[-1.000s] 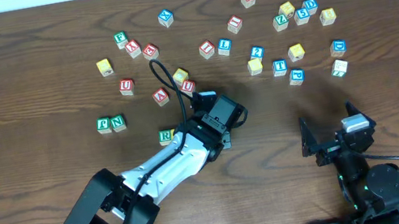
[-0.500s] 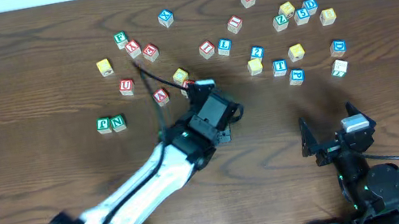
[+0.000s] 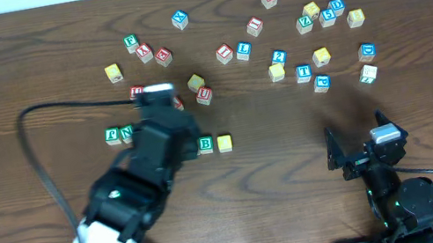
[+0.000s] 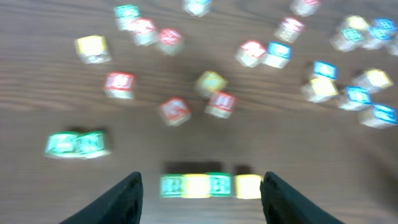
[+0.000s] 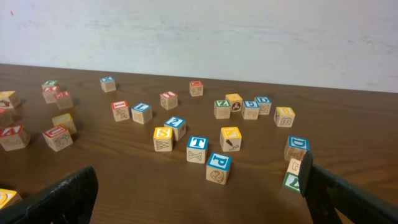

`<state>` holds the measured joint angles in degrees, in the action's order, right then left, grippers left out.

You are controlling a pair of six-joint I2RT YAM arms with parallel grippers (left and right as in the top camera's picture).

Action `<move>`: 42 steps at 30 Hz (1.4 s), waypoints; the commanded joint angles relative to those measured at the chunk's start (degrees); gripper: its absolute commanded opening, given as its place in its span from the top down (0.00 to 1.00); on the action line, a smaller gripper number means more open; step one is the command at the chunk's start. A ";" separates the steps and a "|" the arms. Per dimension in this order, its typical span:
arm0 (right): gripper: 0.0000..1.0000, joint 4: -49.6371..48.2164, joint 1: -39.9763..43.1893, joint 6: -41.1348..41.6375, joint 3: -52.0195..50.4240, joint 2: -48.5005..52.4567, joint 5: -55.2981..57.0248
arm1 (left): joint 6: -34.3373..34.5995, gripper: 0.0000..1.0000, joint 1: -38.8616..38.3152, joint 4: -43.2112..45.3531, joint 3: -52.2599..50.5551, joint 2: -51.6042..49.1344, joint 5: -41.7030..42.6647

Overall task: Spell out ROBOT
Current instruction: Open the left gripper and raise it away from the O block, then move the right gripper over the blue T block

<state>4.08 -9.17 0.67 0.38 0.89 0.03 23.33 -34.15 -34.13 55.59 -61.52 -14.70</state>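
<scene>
Left gripper (image 4: 200, 186): apart, empty, over four-cube row (image 4: 249, 186) | right gripper (image 3: 359, 143): apart, 4 o'clock | risk: T cube (image 3: 303, 72), 2 o'clock, has close neighbours (image 3: 321, 81); a grasp may push them.

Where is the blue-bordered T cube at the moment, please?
In the overhead view, the blue-bordered T cube lies right of centre, between a yellow cube and a blue P cube.
</scene>
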 commanded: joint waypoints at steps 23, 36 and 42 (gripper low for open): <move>0.01 0.02 0.50 0.55 -0.07 0.00 1.11 | -15.52 0.36 35.26 -9.70 0.15 2.80 19.87; 0.01 -1.55 0.50 2.73 2.99 0.83 -19.08 | -28.63 0.27 39.98 -9.73 0.15 2.80 37.18; 0.01 8.57 0.50 -3.63 27.36 19.06 -17.09 | -30.16 0.21 39.98 -9.57 0.15 2.80 36.72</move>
<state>10.61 -9.17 0.78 14.81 11.14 -15.92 -3.90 5.58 -43.64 55.57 -58.85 20.69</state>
